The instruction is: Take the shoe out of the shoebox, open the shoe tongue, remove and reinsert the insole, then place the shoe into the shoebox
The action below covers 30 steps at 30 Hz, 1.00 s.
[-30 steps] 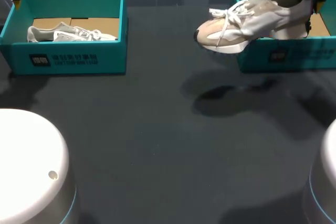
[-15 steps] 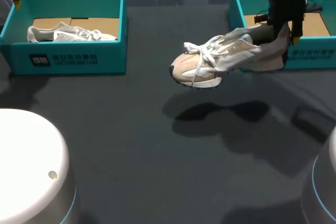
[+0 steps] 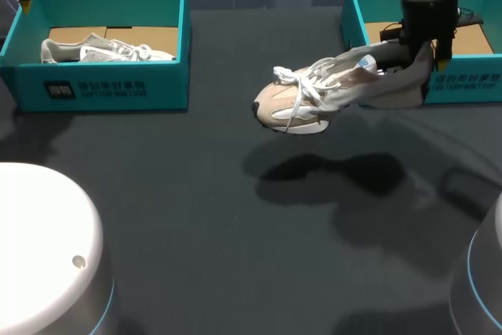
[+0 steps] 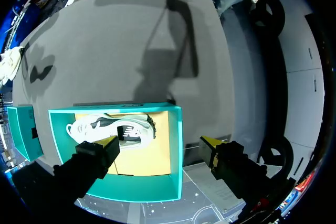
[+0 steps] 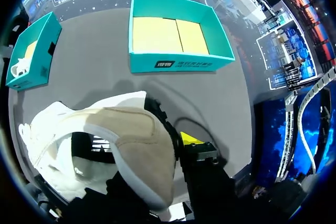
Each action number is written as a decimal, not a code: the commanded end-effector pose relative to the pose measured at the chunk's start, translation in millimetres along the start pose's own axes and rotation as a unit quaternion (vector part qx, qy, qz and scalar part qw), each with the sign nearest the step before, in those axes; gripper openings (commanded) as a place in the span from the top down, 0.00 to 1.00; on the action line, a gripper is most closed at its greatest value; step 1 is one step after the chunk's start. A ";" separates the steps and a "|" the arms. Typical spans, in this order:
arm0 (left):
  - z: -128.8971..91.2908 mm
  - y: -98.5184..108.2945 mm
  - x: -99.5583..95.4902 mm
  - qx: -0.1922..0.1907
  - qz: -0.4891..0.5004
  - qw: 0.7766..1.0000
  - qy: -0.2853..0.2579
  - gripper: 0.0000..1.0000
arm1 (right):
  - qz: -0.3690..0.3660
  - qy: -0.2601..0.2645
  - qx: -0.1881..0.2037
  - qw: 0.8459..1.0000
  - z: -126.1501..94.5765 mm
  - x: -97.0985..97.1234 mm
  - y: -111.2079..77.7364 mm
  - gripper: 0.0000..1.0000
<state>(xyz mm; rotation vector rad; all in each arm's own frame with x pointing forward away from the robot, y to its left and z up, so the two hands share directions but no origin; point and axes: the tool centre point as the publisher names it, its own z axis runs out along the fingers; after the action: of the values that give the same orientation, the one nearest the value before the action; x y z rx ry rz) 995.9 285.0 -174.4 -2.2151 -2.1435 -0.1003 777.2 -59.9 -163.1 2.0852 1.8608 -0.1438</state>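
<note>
The right claw (image 3: pixel 427 51) is clamping the heel of the shoe (image 3: pixel 337 92). In the right wrist view one yellow tip is pressing the outside of the heel while the other finger is hidden inside the collar, so the fingers are standing only as far apart as the heel wall is thick. A second ago the shoe was hanging high over the front wall of the right box (image 3: pixel 471 84). It has since been swinging out and down, and it is now sitting just beyond that box's front corner on the side facing the left box (image 3: pixel 102 88), heel nearest the right box and toe pointing away. Over the last half second it has hardly been travelling, only levelling a little. Its shadow is lying apart from it on the desk (image 3: pixel 196 217), so it is probably hanging in the air rather than resting. That suggests the taking-out step is nearly finishing, with setting down and opening the tongue coming next. Far from the right box, the left claw (image 4: pixel 158 142) is hovering wide open and empty over the left box, where another shoe (image 4: pixel 113 129) is lying. It has not been shifting, so it is likely waiting to help with the tongue.
</note>
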 end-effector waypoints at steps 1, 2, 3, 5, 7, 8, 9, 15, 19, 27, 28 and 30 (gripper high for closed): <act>0.0 -0.5 0.2 -0.001 0.000 1.000 0.001 0.00 | 0.009 -0.017 0.000 1.000 9.7 24.9 -18.1 1.00; 0.0 -0.5 0.2 -0.001 0.000 1.000 0.001 0.00 | 0.009 -0.019 0.000 1.000 11.8 30.0 -24.1 1.00; 0.0 -0.5 0.2 -0.001 0.000 1.000 0.001 0.00 | 0.013 -0.024 0.002 1.000 14.1 34.5 -30.0 1.00; 0.0 -0.5 0.2 -0.001 0.000 1.000 0.001 0.00 | 0.013 -0.025 0.003 1.000 20.0 42.7 -39.4 1.00; 0.0 -0.5 0.2 -0.001 0.000 1.000 0.001 0.00 | 0.016 -0.027 0.012 0.999 28.4 50.0 -48.8 1.00; 0.0 -0.5 0.2 -0.001 0.000 1.000 0.001 0.00 | 0.016 -0.028 0.015 0.999 31.9 53.4 -53.4 1.00; 0.0 -0.5 0.2 -0.001 0.000 1.000 0.001 0.00 | 0.016 -0.029 0.017 0.999 35.9 55.5 -57.6 1.00; 0.0 -0.5 0.2 -0.001 0.000 1.000 0.001 0.00 | 0.023 -0.012 0.015 1.000 52.1 78.2 -84.8 1.00; 0.0 -0.5 0.2 -0.001 0.000 1.000 0.001 0.00 | 0.021 -0.001 0.019 1.000 67.0 90.8 -94.9 1.00; 0.0 -0.5 0.2 -0.001 0.000 1.000 0.001 0.00 | 0.032 -0.004 0.035 0.999 87.7 101.0 -117.0 1.00; 0.0 -0.5 0.2 -0.001 0.000 1.000 0.001 0.00 | 0.035 -0.002 0.037 0.999 90.7 102.7 -120.0 1.00; 0.0 -0.5 0.2 -0.001 0.000 1.000 0.001 0.00 | 0.038 -0.001 0.039 0.998 94.8 106.8 -125.1 1.00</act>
<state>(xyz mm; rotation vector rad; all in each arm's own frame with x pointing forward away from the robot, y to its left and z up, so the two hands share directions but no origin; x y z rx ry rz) 995.9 285.0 -174.4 -2.2149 -2.1436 -0.1003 685.9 17.5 -295.1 2.2007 1.8023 -0.2070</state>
